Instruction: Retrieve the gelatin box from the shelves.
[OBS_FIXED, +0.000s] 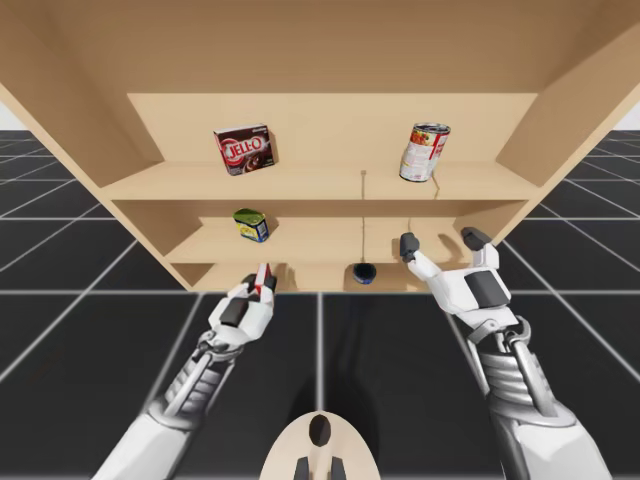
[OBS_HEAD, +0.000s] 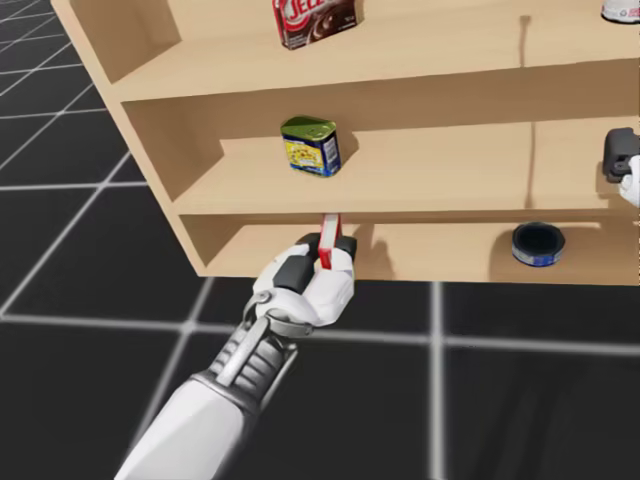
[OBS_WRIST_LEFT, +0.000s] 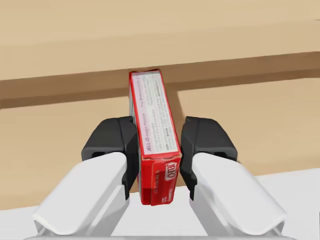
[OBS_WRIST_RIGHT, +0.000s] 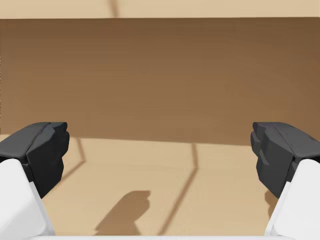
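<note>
At the front edge of the lowest board of the shelves (OBS_FIXED: 320, 185), left of the middle, my left gripper (OBS_WRIST_LEFT: 157, 145) is clamped on the slim red box (OBS_WRIST_LEFT: 152, 120): both dark pads (OBS_WRIST_LEFT: 120, 145) press its broad faces from either side. The left wrist view shows the box standing on edge, its long axis running away from the hand toward the shelf opening. Its narrow upper face is a pale panel of fine print framed in red, and the small end nearest the wrist is bright red with a white mark. From my head the box (OBS_HEAD: 328, 235) shows as a thin red-and-white sliver rising between the fingers of the left gripper (OBS_HEAD: 325, 245), just in front of the bottom shelf (OBS_HEAD: 430, 255). My right gripper (OBS_FIXED: 441, 242) hangs before the middle shelf on the right side, jaws wide apart with nothing between them. A dark red box (OBS_FIXED: 243, 149) and a red-and-white can (OBS_FIXED: 424, 152) stand on the top shelf, a green-and-yellow tin (OBS_HEAD: 311, 146) on the middle shelf, and a low blue can (OBS_HEAD: 538, 244) on the bottom one.
</note>
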